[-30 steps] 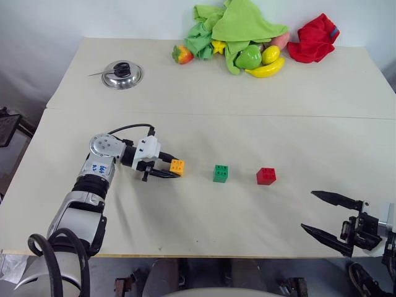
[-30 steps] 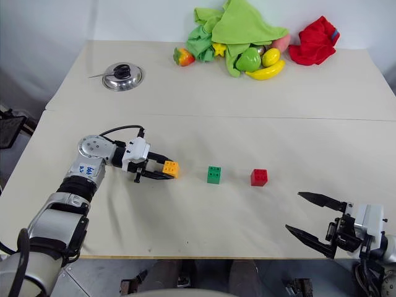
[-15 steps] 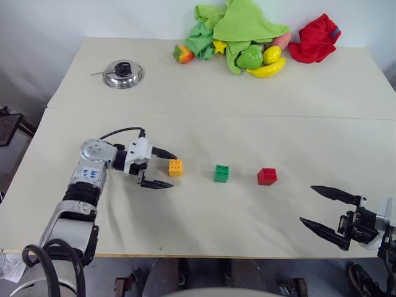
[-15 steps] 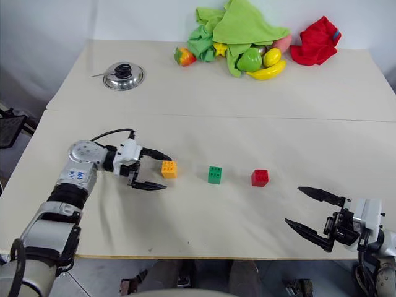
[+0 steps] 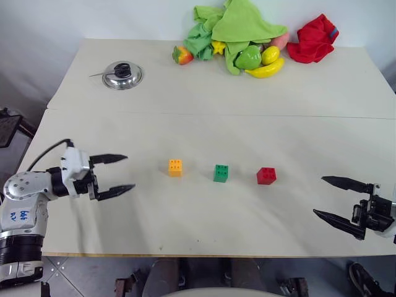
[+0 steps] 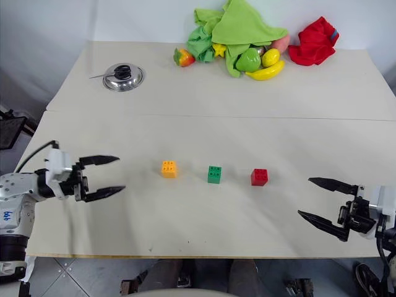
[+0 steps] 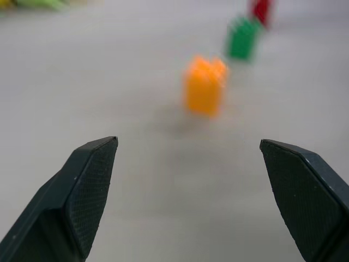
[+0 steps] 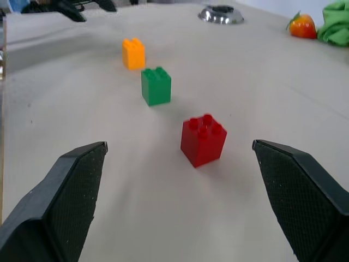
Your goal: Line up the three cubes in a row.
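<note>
Black fingers spread wide on the left gripper (image 5: 114,174), empty, well left of the orange-yellow cube (image 5: 176,167). Beyond it sit the green cube (image 5: 221,173), then the red cube (image 5: 266,176), in a row. Right gripper (image 5: 337,199) gapes too, past red. Risk: a stray sweep nudges the line crooked.

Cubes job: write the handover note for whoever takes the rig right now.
Left gripper: jaws open, empty, off to the left of the row, apart from the orange cube.
Right gripper: jaws open, empty, near the table's front right edge.
Cubes: orange, green cube, red cube stand about evenly spaced in one row, left to right, none touching.
Done: the row looks complete.
Left: probably nothing; check alignment, keep both arms away from the cubes.
</note>
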